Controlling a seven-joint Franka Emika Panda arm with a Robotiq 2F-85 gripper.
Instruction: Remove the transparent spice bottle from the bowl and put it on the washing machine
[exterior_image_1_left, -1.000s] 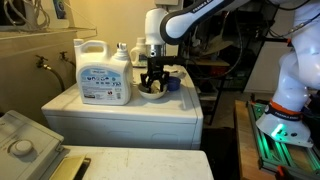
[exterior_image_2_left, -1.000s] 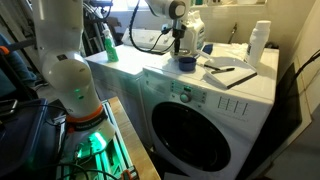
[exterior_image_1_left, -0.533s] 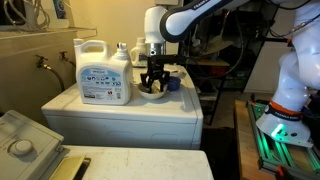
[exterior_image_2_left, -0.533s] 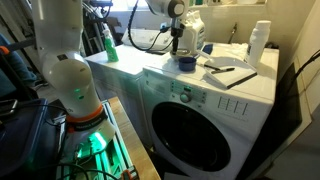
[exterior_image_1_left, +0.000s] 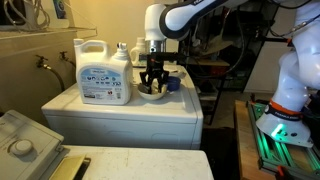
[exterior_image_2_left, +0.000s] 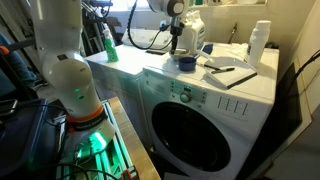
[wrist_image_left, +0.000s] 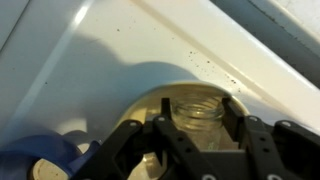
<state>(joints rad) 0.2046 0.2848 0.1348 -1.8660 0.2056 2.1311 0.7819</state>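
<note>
The transparent spice bottle (wrist_image_left: 196, 108) stands upright in the tan bowl (wrist_image_left: 150, 105), its threaded mouth facing the wrist view. My gripper (wrist_image_left: 197, 122) reaches down into the bowl with one finger against each side of the bottle, closed on it. In both exterior views the gripper (exterior_image_1_left: 152, 80) (exterior_image_2_left: 178, 44) sits low over the bowl (exterior_image_1_left: 152, 93) on the white washing machine top (exterior_image_1_left: 120, 112) (exterior_image_2_left: 250, 88). The bottle itself is too small to make out in the exterior views.
A big white detergent jug (exterior_image_1_left: 103, 72) stands just beside the bowl. A blue cup (exterior_image_1_left: 172, 84) (exterior_image_2_left: 186, 63) sits on the bowl's other side. A dustpan with pen (exterior_image_2_left: 232, 73) and a white bottle (exterior_image_2_left: 260, 42) are further along the top. A grey-white unit with a dial (exterior_image_1_left: 20, 140) is nearby.
</note>
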